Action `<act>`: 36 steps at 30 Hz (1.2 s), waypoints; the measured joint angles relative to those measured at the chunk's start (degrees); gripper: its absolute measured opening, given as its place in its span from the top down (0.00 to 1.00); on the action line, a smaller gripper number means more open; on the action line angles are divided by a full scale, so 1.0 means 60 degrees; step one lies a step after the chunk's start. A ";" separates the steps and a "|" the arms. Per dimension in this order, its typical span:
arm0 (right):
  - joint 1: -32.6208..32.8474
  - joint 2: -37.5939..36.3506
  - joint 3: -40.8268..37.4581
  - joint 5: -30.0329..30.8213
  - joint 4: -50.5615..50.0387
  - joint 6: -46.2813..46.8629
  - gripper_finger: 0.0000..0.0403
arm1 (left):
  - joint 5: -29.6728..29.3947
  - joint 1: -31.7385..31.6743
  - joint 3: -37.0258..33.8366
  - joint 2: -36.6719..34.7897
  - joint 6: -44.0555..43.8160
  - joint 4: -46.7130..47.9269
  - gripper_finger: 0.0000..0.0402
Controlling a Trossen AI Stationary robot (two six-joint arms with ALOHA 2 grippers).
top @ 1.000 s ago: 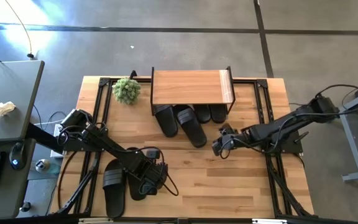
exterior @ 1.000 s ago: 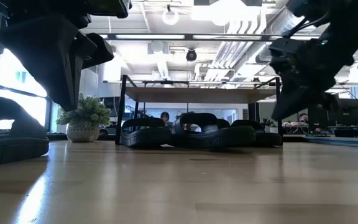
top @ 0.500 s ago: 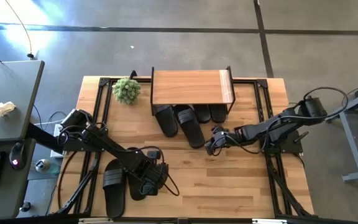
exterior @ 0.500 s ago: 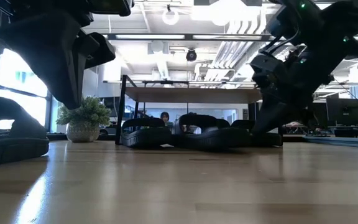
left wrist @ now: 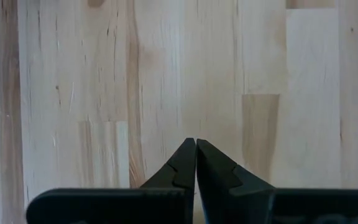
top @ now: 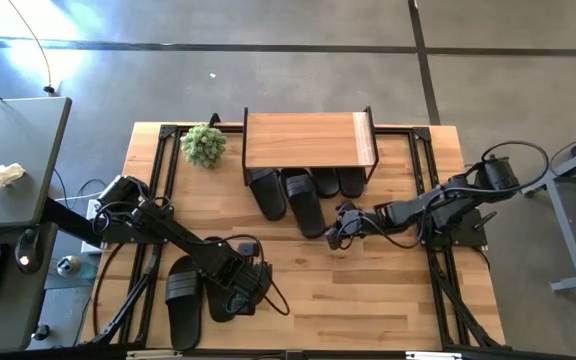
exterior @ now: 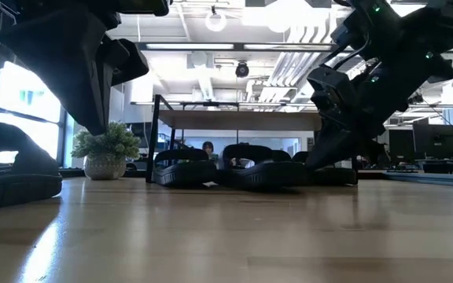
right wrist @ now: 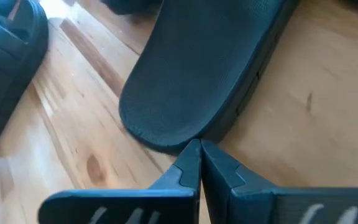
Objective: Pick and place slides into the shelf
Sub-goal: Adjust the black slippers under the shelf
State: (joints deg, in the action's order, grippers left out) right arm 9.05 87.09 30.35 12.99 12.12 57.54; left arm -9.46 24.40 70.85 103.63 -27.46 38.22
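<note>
On the bench (top: 368,290), four slides (top: 306,203) lie beneath the shelf (top: 308,139), two at the left front. The right pincer (top: 340,232), fingers pressed together, nudges one heel; the left pincer (top: 243,290) hovers closed, empty. Light, flexible rubber, probably best gripped by the strap.

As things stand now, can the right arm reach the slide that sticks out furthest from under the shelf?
Probably yes. The right gripper is shut, with its fingertips right at the heel of that slide, and no object lies between them. The slide's toe end lies under the shelf, beside another slide.
</note>
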 joint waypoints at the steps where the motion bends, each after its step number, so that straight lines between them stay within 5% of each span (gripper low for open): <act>1: -0.0041 -0.0003 0.0000 -0.0003 0.0060 -0.0010 1.00 | -0.0003 0.0000 0.0000 0.0000 0.0000 -0.0022 0.99; 12: -0.0766 -0.0004 0.0000 -0.0140 0.0862 -0.0647 1.00 | -0.0030 0.0000 0.0000 0.0058 0.0072 -0.0879 0.99; 21: -0.0405 -0.0421 0.0004 0.0105 -0.0105 -0.1017 1.00 | -0.0185 -0.0432 -0.0132 0.0486 0.1877 -0.5254 0.99; 29: 0.0801 -0.0999 0.0007 0.0962 -0.2218 -0.0369 1.00 | -0.0090 -0.2014 -0.0124 0.1378 0.1982 -0.5796 0.99; 36: 0.0865 -0.0222 0.0150 0.0829 -0.1156 -0.0402 1.00 | -0.0072 -0.2748 0.0102 0.2073 0.2043 -0.5661 1.00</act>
State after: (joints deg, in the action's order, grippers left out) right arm 14.24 85.76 31.25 17.96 5.18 55.13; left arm -9.89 7.92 71.46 116.08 -15.20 4.26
